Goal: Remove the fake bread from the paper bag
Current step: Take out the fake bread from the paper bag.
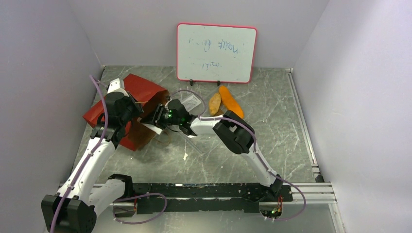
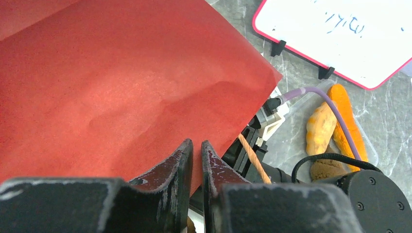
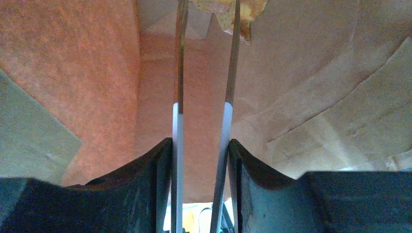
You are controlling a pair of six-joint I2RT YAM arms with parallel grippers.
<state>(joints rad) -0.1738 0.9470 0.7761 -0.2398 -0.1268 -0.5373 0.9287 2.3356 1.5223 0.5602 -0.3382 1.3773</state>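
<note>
The red paper bag (image 1: 131,97) lies on its side at the back left, its mouth facing right. My left gripper (image 1: 132,115) is shut on the bag's handle cord, with the red paper (image 2: 126,87) beyond its fingers (image 2: 183,155). My right gripper (image 1: 158,120) is at the bag's mouth, shut on a pair of thin tongs (image 3: 178,121) that reach into the brown inside (image 3: 311,87). The tong tips flank a yellow-orange bread piece (image 3: 245,12) deep in the bag. The orange baguette (image 1: 231,101) and tan roll (image 1: 214,103) lie outside, with a dark-brown lump (image 2: 328,167) beside them.
A whiteboard (image 1: 216,52) stands at the back wall, just behind the bread that lies outside. A bag handle cord (image 2: 252,158) hangs by my right wrist. A clear plastic tray (image 1: 193,102) lies between the bag and the bread. Walls close in on both sides.
</note>
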